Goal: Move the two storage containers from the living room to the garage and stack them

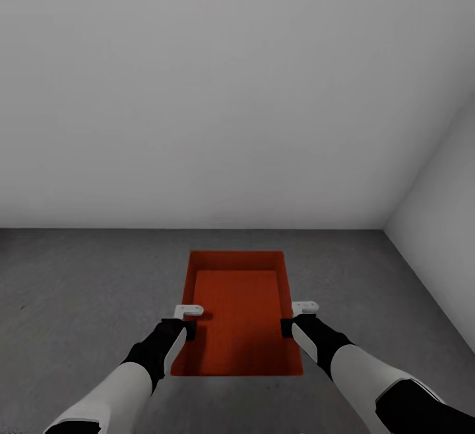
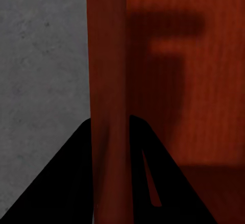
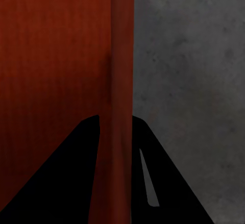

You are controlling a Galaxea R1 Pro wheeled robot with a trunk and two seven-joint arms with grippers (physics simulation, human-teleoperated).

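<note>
Head view: I see one orange-red rectangular topless bin [image 1: 237,309] over dark grey concrete floor [image 1: 79,289], near white wall corner [image 1: 389,226]. My left gripper [image 1: 189,320] clamped on bin's left wall, right gripper [image 1: 293,318] clamped on right wall. Wrist views: wall rim runs between black fingers [image 2: 61,183], fingertips visible on either side of it. Bin underside hidden; cannot tell if resting or lifted.

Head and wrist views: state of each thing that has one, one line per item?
storage container: upright, open-topped, nothing inside, over the grey concrete floor; whether it touches the floor cannot be told.
left gripper: shut on the storage container's left wall, one finger outside, one inside.
right gripper: shut on the storage container's right wall, fingers straddling the wall.
</note>
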